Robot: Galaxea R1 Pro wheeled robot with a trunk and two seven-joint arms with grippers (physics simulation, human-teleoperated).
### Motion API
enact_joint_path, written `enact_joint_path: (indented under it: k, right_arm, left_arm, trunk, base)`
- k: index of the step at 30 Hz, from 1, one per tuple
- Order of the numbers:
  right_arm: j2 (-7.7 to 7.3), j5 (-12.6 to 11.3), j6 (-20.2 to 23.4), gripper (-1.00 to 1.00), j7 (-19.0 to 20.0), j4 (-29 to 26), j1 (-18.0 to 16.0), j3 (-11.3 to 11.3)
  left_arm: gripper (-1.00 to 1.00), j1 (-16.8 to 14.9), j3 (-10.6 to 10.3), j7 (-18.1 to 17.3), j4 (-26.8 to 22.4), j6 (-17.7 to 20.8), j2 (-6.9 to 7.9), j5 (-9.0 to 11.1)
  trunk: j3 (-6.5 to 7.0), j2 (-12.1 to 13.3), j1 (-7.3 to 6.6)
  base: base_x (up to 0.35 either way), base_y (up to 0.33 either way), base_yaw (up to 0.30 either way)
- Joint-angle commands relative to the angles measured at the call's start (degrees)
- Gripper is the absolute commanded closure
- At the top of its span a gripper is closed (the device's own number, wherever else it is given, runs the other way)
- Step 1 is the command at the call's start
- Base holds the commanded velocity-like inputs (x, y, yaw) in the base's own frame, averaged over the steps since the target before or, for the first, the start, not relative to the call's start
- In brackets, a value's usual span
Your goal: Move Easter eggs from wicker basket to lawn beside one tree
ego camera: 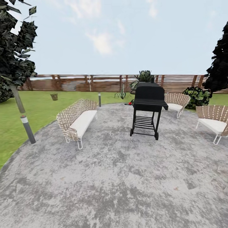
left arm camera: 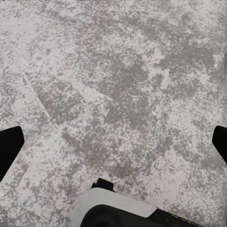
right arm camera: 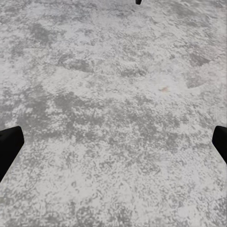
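From the head view I'm parked on the grey paved circle, facing a black grill near its far edge, a woven bench towards its left edge and two matching chairs on the right. The lawn wraps round the paving on the left and runs back to the slatted fence. Out there, close to the fence, sits a small brown object that I take to be the wicker basket, though it is too small to be sure, and I can't make out any eggs. A tree with a pale bare trunk leans up at the lawn's left edge, behind a bollard light; it looks a fair candidate for the drop spot.

In the left wrist view the left end effector hangs over bare paving, its dark tips far apart at the frame's sides, so it is released and carries nothing.

The right wrist view shows the right end effector likewise spread wide and empty over paving, sensible while I'm driving.
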Motion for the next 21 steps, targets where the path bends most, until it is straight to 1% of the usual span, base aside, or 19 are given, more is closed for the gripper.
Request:
enact_joint_path:
  k: [1,21]
  right_arm:
    - [0.00,-0.02,-0.14,-1.00,-0.13,0.04,-0.02,0.06]
    - [-0.09,-0.03,-0.05,-1.00,-0.13,0.04,-0.02,0.08]
  left_arm:
    - [-1.00,0.06,0.01,0.01,-0.09,-0.05,0.00,0.16]
    - [-1.00,0.04,0.01,0.01,-0.09,-0.02,0.06,0.16]
  trunk:
    - [-0.02,-0.04,0.05]
    - [-0.02,-0.04,0.05]
  base:
    - [0.330,-0.084,0.000]
    - [0.331,-0.084,0.000]
